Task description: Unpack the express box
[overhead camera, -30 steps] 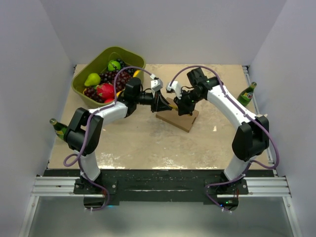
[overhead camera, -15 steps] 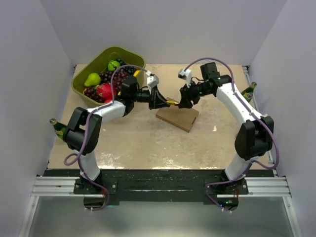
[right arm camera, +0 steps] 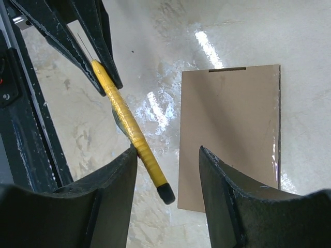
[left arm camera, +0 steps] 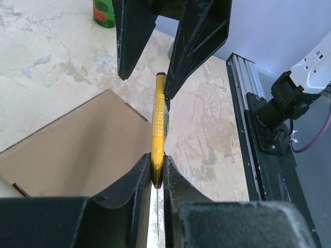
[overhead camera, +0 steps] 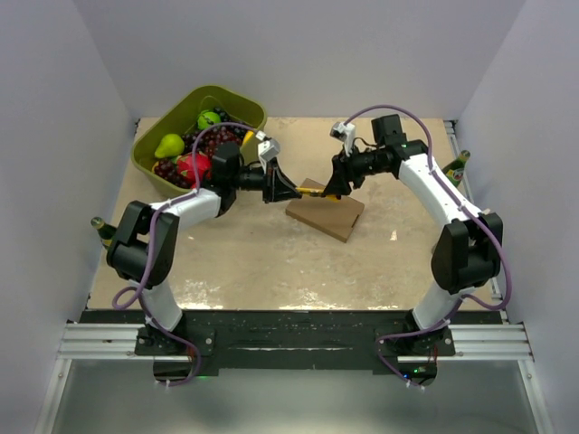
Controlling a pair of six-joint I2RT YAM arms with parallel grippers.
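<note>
Left gripper clamped on yellow cutter, pointing toward 3 o'clock. Right gripper open around its far end, which sits off-centre beside 1 finger. Express box flat and closed, at 4 o'clock of the left gripper. Likely a handover: centre the cutter between the jaws before closing.

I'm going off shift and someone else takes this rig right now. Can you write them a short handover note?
Left claw: shut on one end of a slim yellow tool, held above the table.
Right claw: open, with a finger on either side of the tool's black-tipped end, not gripping it.
Express box: flat on the table below both claws, closed.
Done: tool is in hand.
Left: open the box and take out whatever is inside.
</note>
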